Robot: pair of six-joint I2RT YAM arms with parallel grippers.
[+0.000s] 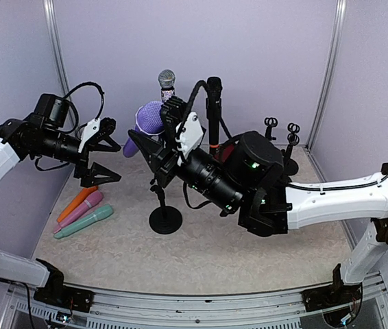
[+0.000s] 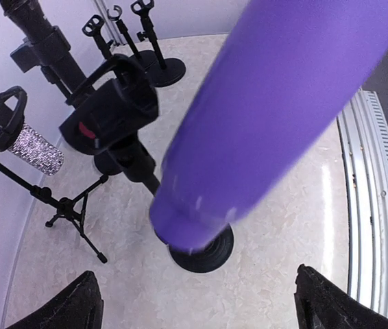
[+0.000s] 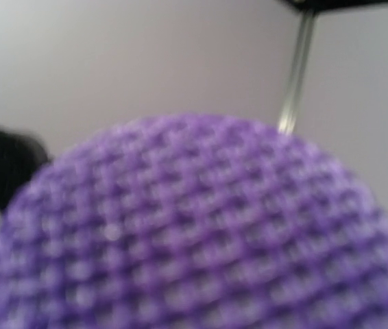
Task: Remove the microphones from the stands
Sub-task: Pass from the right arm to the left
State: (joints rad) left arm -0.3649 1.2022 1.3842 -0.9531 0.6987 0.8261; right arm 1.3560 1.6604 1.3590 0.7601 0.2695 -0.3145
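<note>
Now mic (image 1: 142,127) hangs above the stand (image 1: 164,219), long axis tilted: mesh head up and toward the front, tail pointing down-left at the left tool (image 1: 117,163). Right tool (image 1: 158,140) pinches it just below the head. Left tool is spread wide, up-left of the stand, mic tail near its fingertips. Stand's clip (image 2: 112,113) sits beside the mic body; contact unclear.

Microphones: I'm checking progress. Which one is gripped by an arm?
The purple microphone, clamped in the right gripper. The silver microphone and black microphone sit on stands; the orange, pink and teal ones lie on the table.
</note>
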